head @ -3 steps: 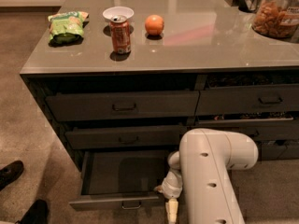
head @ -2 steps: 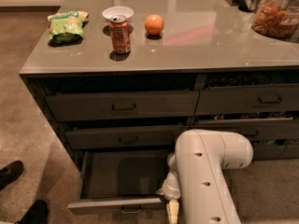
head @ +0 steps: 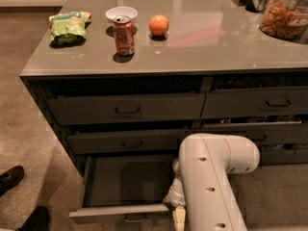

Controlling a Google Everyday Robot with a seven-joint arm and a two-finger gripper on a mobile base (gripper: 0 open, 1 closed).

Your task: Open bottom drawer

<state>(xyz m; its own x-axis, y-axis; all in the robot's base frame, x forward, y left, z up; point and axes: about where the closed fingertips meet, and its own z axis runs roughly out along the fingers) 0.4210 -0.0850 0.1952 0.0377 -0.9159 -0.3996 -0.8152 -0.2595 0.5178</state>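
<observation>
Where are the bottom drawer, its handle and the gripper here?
bottom drawer [head: 110, 211]: camera view, on its pulled-out front panel.
handle [head: 135, 219]: camera view, on the dark loop at the front's middle.
gripper [head: 179, 219]: camera view, on its pale tip beside the drawer front's right end.

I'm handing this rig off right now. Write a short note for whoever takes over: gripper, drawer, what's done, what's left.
Gripper: low at the bottom edge of the view, by the right end of the drawer front, partly hidden by the arm.
Drawer: bottom of the left stack, pulled well out, with its handle facing forward.
Done: the drawer looks open.
Left: probably only backing the arm away without bumping the front.
</observation>
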